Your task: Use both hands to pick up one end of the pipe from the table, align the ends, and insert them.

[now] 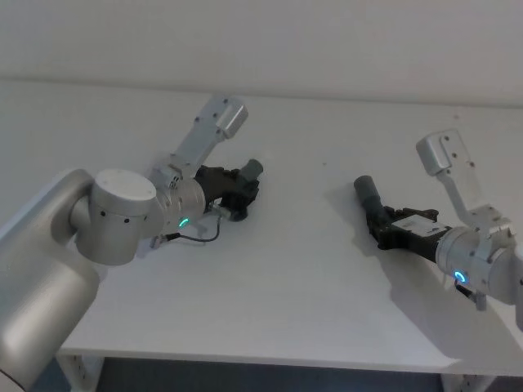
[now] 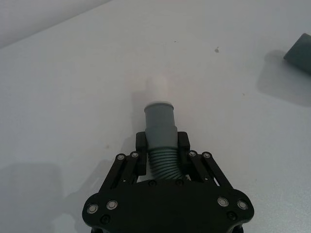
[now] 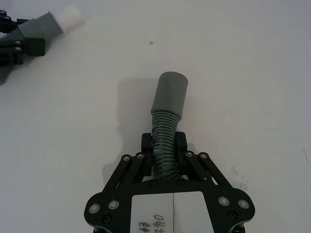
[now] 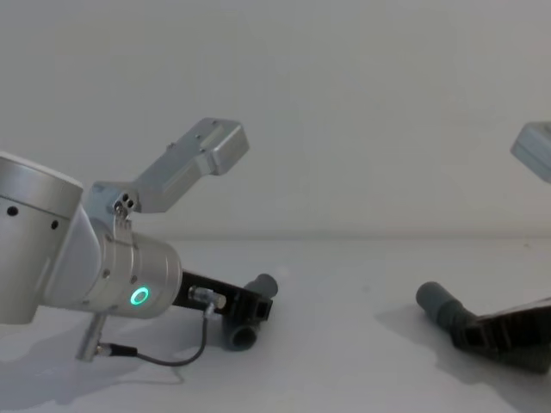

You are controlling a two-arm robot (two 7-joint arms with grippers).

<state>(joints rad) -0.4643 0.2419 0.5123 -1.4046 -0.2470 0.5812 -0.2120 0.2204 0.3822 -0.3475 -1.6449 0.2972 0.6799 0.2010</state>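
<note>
- Although each claw has its piece in its grip, the two ends are well apart across the table (image 1: 310, 302), so the joining is judged as not yet begun.
- The left claw (image 2: 162, 143) is clenched on the ribbed part of the short piece (image 2: 163, 165), just behind its grey collar (image 2: 159, 121). The white spigot (image 3: 68, 17) points toward the middle of the table.
- The right claw (image 3: 165, 143) is clenched on the ribs of the long hose (image 3: 163, 128), just behind the socket cuff (image 3: 170, 94). In the chest view this cuff is tilted upward, a little off the table.
- Neither end points straight at the other: both aim somewhat to the far side. If the claws come together without turning, the spigot would probably hit the rim of the cuff and not enter.
- The ribbed hose looks flexible. Under a push it may bend at the grip, so the ends could slide past each other or the piece could slip between the fingers.
- The spigot is white on a white surface and is hard to make out in the left wrist view. Its true position may be misjudged.
- A thin black cable (image 1: 200, 237) from the left arm hangs in a loop near that claw and might drag when the arm moves.
- The table is plain, matte and white, with one small dark speck (image 3: 152, 43) between the pieces. Behind it is a bare pale wall.
</note>
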